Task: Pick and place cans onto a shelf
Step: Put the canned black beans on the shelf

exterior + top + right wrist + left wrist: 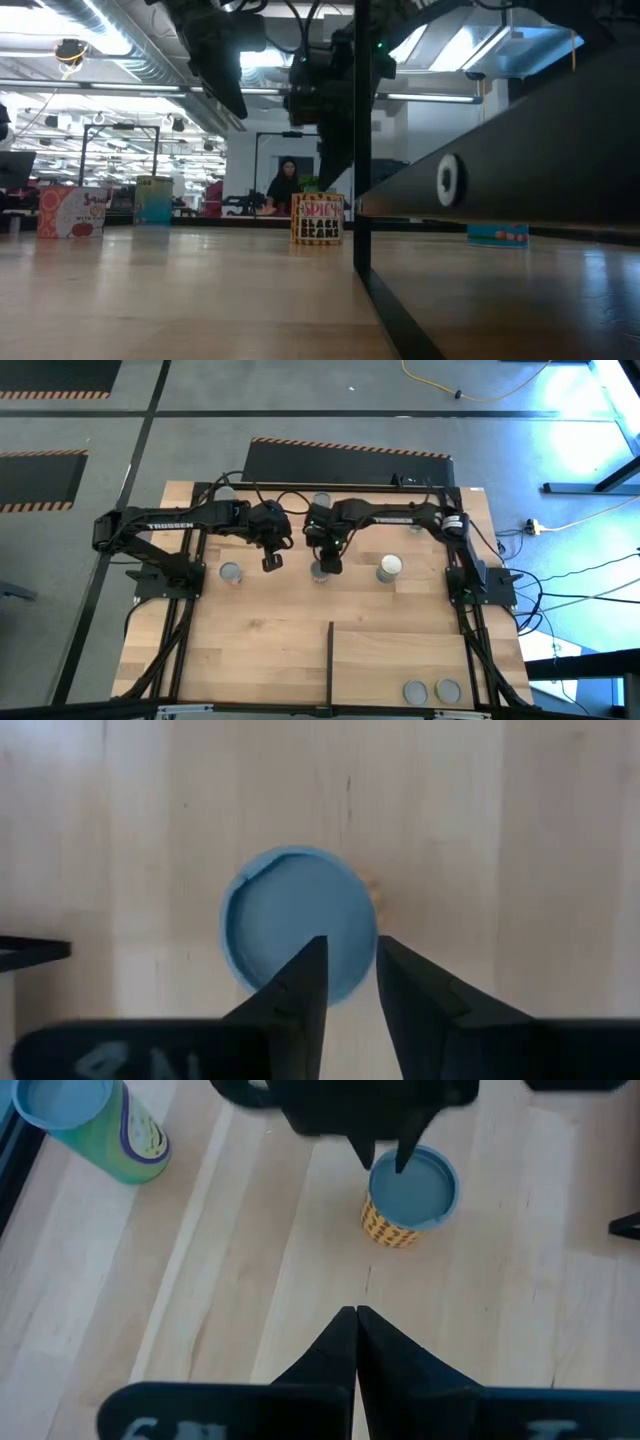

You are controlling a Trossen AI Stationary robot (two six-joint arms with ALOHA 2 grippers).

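Note:
A can with a yellow patterned side and a round blue-grey top (319,573) stands upright on the tabletop near its middle; it also shows in the low view (318,220) and the left wrist view (412,1198). My right gripper (350,960) points down just above this can's top (290,915), its fingers a narrow gap apart; I cannot see that they touch it. My left gripper (355,1320) is shut and empty, to the left of that can (272,561). The shelf (400,655), edged by a black divider bar (330,660), holds two cans (415,691) (447,690) at the near right.
Other cans stand on the tabletop: one left of my left gripper (231,572), a white-topped one (389,567) right of my right gripper, two near the far edge (322,500) (227,490). A tall green can (100,1125) shows in the left wrist view. A person sits in the room behind (288,185).

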